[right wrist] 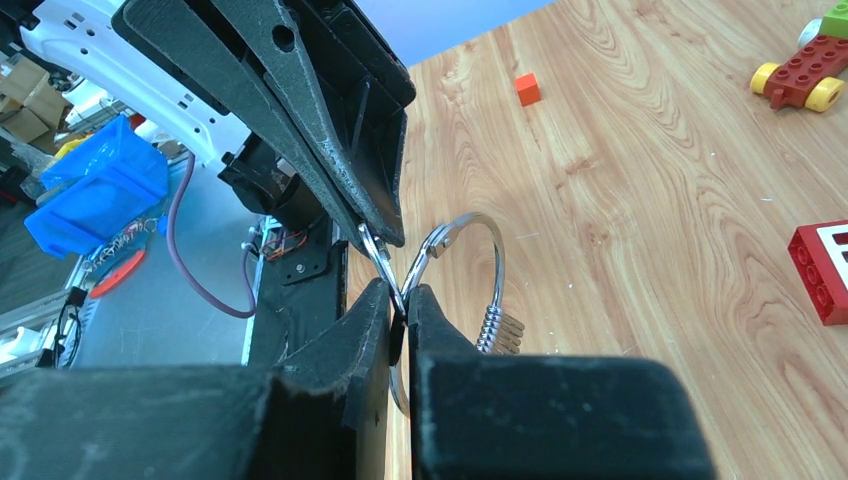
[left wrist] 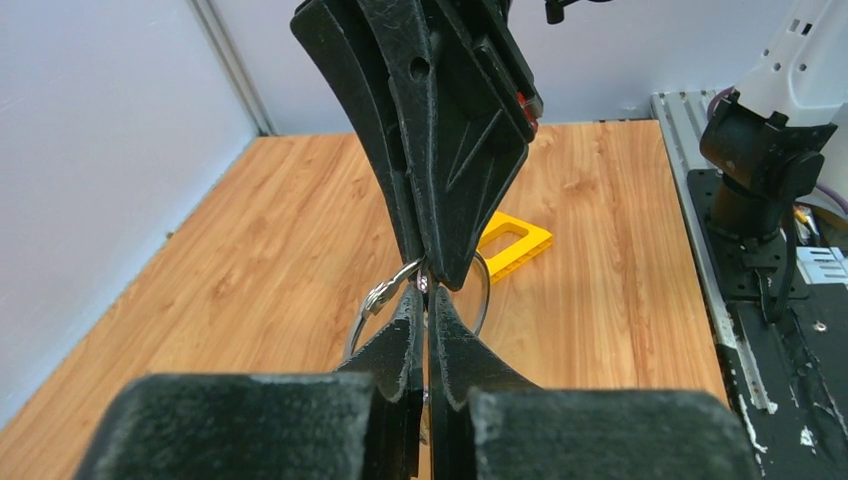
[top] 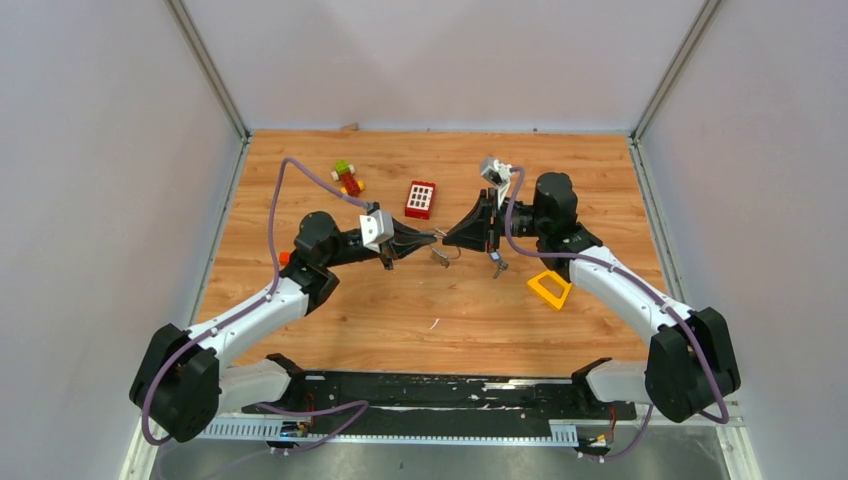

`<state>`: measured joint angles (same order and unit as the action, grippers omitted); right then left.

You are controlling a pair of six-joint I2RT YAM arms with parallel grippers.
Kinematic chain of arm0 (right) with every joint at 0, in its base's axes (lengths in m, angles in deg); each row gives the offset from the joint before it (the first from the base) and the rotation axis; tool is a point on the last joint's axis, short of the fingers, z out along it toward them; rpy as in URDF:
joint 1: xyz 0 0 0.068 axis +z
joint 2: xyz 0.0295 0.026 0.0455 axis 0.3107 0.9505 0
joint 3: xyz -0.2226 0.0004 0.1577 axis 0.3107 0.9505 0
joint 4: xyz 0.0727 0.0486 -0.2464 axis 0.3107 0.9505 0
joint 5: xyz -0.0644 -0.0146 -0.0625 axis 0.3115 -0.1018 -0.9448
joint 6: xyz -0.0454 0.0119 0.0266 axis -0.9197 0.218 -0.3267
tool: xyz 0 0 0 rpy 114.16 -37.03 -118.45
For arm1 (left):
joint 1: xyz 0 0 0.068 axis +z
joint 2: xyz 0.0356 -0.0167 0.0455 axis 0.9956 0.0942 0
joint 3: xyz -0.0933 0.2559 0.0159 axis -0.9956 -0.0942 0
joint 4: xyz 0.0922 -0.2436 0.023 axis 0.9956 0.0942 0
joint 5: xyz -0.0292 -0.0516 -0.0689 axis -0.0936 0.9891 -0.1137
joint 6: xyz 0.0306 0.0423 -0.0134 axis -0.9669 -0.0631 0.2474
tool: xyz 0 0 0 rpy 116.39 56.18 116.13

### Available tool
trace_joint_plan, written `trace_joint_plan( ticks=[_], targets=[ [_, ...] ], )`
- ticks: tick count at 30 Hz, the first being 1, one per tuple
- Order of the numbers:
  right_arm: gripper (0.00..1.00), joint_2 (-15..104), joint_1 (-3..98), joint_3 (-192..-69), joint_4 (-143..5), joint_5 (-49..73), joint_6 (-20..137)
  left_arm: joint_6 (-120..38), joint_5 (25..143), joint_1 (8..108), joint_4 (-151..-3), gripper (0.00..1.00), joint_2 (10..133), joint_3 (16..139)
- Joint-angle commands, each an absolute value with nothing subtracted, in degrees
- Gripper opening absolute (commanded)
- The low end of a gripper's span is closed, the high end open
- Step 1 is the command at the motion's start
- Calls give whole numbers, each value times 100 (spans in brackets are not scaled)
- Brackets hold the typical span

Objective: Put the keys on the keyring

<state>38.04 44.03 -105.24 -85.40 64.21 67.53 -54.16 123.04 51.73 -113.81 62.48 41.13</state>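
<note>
Keyring [right wrist: 497, 262] was pinched mid-table: left gripper [left wrist: 425, 300] and right gripper [right wrist: 400, 300] were each clamped tight on its wire from opposite sides, presumably bracing it for threading.

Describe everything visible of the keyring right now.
The keyring is a thin, round, shiny silver wire ring with a small joint where its ends meet. It is off the wooden table, held in the air between the two arms. The right gripper is shut on its wire, and the left gripper is shut on it close beside, near the joint. A small stack of silver keys appears to hang on its lower part.
</note>
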Motion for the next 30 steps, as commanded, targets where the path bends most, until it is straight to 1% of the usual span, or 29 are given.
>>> trace_joint_plan(
  ticks=[1,4,7,9,10,11,13,19,23,30],
  targets=[
    [0,3791,4398,-10575,-8514,6417,6505,-5305,12402,5103,-11397,0,6265,4324],
    [11,3680,4401,-10627,-8064,6268,5981,-5474,12371,5101,-10546,0,6186,4620],
    [26,3501,4400,-10738,-7466,6034,5275,-5954,12126,5079,-8667,0,6203,5207],
    [40,3348,4401,-10769,-7199,5948,4815,-6338,11967,5067,-7659,0,6260,5582],
    [45,3280,4400,-10785,-7106,5940,4649,-6394,11919,5062,-7227,0,6283,5730],
    [47,3228,4397,-10795,-7039,5943,4508,-6447,11884,5063,-6929,0,6279,5853],
    [48,3131,4400,-10807,-6982,6006,4337,-6411,11825,5047,-6596,0,6251,6000],
    [44,3031,4428,-10856,-7057,6610,4344,-6405,11733,4964,-6069,0,6185,6302],
    [42,2983,4532,-10895,-7061,6848,4292,-6437,12081,4945,-5795,0,6257,6465],
    [37,3105,4861,-10919,-6978,7220,4137,-6442,12422,4859,-5809,0,6263,6475]
  ],
)
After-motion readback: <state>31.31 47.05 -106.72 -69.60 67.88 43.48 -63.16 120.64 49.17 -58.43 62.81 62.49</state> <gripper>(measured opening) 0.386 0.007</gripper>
